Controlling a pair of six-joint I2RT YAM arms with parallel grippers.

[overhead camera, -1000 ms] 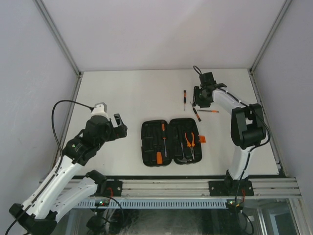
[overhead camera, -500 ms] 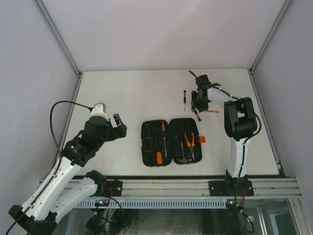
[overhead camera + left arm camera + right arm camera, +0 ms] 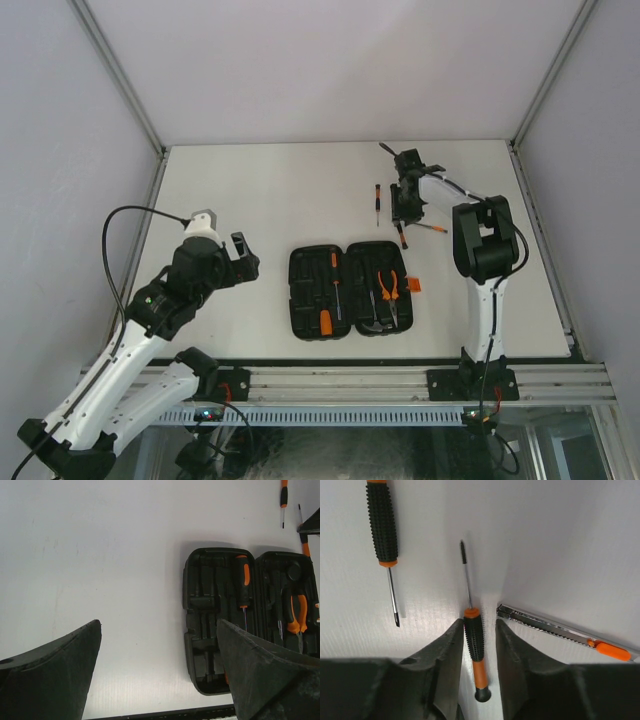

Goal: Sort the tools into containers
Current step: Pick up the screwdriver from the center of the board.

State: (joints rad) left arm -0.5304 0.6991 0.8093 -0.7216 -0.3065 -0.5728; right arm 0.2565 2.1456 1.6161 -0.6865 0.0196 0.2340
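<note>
Narrowed since before: right gripper [image 3: 479, 630] straddling one screwdriver [image 3: 474, 642], upper right, not clamped; second screwdriver [image 3: 381, 520] and one knife [image 3: 560, 632] beside. Left gripper [image 3: 159, 625] wide, empty. One open case [image 3: 305, 290], centre.

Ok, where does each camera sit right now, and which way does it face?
Top external: above and behind the bases, looking down on the table; both arms, left gripper, right gripper show.
Left wrist: on the left arm, looking across the table at the open tool case; its spread fingers fill the bottom corners.
Right wrist: on the right arm, pointing straight down; its fingers flank a small screwdriver.
Shared: top and left wrist both show the case; top and right wrist, that screwdriver.
</note>
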